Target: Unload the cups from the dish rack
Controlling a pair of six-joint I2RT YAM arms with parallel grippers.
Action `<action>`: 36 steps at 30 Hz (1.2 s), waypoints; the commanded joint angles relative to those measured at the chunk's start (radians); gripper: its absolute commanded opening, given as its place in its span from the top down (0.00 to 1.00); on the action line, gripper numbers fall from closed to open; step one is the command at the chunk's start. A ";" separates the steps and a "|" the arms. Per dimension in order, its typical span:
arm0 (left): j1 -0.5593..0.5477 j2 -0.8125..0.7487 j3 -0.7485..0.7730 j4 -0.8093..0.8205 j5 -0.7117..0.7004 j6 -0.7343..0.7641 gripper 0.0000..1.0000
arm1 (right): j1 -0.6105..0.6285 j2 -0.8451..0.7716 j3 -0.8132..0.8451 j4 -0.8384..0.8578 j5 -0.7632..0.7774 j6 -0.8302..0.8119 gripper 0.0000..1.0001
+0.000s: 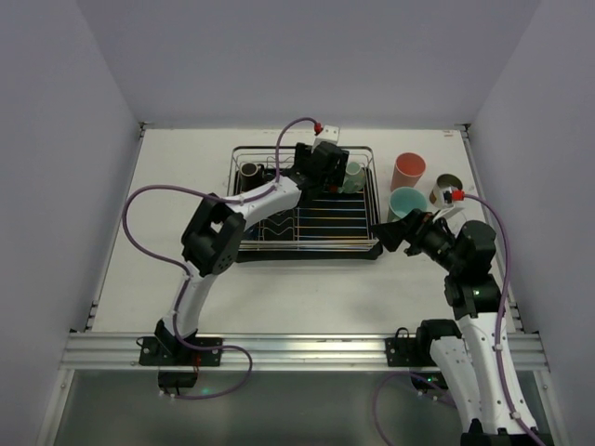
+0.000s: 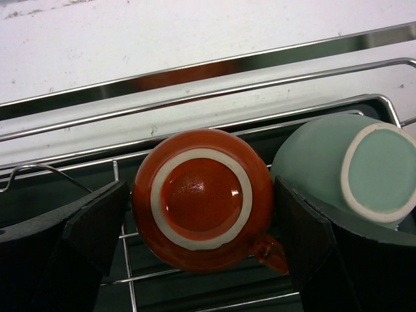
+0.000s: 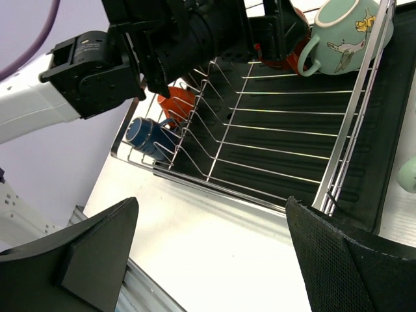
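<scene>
Both released: left gripper (image 2: 203, 229) straddles the upturned orange cup (image 2: 200, 195) and should close squarely, sparing the mint mug (image 2: 338, 162); right gripper (image 3: 214, 260) empty

Gripper: my gripper (image 2: 201, 224) has its jaws spread wide, with 1 black finger (image 2: 71, 237) on each side of the orange mug (image 2: 201, 208).
Mug pose: upside down, its glossy base with a cream unglazed ring facing me and its handle at lower right.
Contact: both pads sit just beside the mug's wall; I cannot tell whether they touch it.
Neighbour: a mint-green mug (image 2: 318, 162) lies tipped just right of the orange mug, its cream-ringed base turned rightward, partly behind my right finger.
Support: the dish rack (image 2: 214, 94) has silver rails running across above both mugs and thin wires over a black tray (image 2: 195, 296) below.
Beyond: a white table (image 2: 130, 45).
</scene>
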 commanded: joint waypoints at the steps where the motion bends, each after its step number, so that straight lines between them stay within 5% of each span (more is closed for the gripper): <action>1: 0.016 0.025 0.020 0.039 0.007 -0.017 0.00 | 0.003 -0.004 0.008 0.031 0.015 0.022 0.02; 8: 0.023 0.033 0.006 0.059 0.029 -0.023 0.00 | 0.006 0.001 0.018 0.023 0.007 0.016 0.02; 13: 0.025 -0.019 -0.044 0.115 0.049 -0.017 0.24 | 0.008 0.010 0.015 0.032 0.007 0.020 0.03; 18: 0.024 -0.121 -0.109 0.172 0.059 -0.011 0.34 | 0.019 0.034 0.011 0.060 -0.002 0.035 0.04; 25: 0.020 -0.428 -0.372 0.296 0.147 -0.051 0.45 | 0.031 0.056 -0.048 0.228 -0.008 0.166 0.12; 32: 0.020 -0.772 -0.716 0.513 0.387 -0.229 0.54 | 0.107 0.103 -0.078 0.422 -0.007 0.338 0.20; 36: 0.022 -0.877 -0.784 0.594 0.492 -0.258 0.57 | 0.170 0.168 -0.052 0.489 -0.001 0.390 0.23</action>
